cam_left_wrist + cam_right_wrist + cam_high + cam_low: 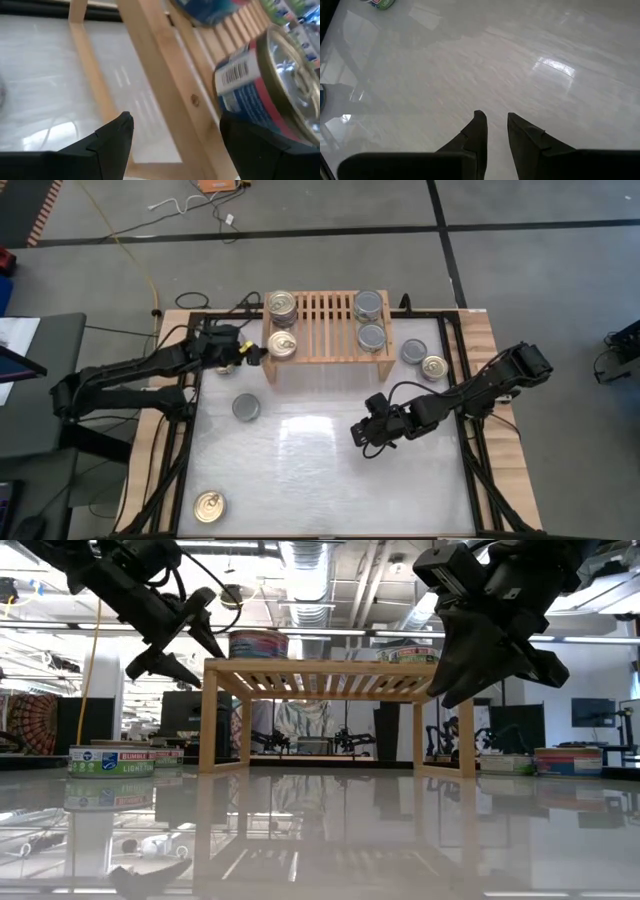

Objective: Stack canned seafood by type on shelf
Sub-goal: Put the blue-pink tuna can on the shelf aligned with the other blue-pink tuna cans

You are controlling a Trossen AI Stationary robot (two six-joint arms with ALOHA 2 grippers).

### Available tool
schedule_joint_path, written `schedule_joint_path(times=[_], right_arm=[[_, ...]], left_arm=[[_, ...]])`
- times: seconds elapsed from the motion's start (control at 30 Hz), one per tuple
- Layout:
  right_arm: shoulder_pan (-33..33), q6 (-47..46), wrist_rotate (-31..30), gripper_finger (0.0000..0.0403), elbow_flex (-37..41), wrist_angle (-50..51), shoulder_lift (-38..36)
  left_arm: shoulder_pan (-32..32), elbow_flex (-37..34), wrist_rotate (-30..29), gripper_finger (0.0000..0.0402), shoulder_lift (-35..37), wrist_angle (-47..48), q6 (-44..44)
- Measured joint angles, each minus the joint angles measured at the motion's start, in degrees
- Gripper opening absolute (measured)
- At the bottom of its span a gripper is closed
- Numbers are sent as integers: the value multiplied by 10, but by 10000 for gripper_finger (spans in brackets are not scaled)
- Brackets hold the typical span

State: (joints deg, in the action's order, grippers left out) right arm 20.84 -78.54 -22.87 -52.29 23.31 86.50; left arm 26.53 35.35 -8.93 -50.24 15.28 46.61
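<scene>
altogether at least ten cans (246, 408), more than four on shelf (326, 360), left gripper (250, 352) open, right gripper (365, 442) nearly closed, empty

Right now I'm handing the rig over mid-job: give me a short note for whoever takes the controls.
Left gripper: open, empty, beside the low light-wood slatted shelf, next to the gold-topped round tin at its left end.
Right gripper: jaws slightly apart, empty, above bare table.
Done: gold-topped tins on the shelf's left, silver-grey-topped tins on its right.
Left: loose tins on the table at.
</scene>
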Motion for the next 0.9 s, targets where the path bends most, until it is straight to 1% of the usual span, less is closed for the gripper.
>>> schedule_joint_path(times=[0.13, 0.2, 0.37, 0.5, 0.6, 0.67, 0.77, 0.9], right_arm=[[0, 1, 0, 102, 0, 0, 0], [0, 1, 0, 102, 0, 0, 0], [2, 1, 0, 102, 0, 0, 0], [6, -1, 0, 102, 0, 0, 0], [10, -1, 0, 102, 0, 0, 0], [11, -1, 0, 102, 0, 1, 0], [10, 3, 0, 102, 0, 1, 0], [7, 10, 0, 102, 0, 2, 0]], left_arm=[[-1, 0, -5, 283, 0, -22, 4], [-1, 0, -8, 283, 0, -21, 21], [-1, 0, -49, 283, 10, -5, 53], [-1, 4, -76, 283, 36, -1, 49], [-6, 19, -79, 283, 58, 13, 33], [-21, 30, -80, 283, 68, 21, 19], [-63, 51, -82, 283, 70, 20, 12], [-136, 78, -129, 283, 46, 19, 12]])
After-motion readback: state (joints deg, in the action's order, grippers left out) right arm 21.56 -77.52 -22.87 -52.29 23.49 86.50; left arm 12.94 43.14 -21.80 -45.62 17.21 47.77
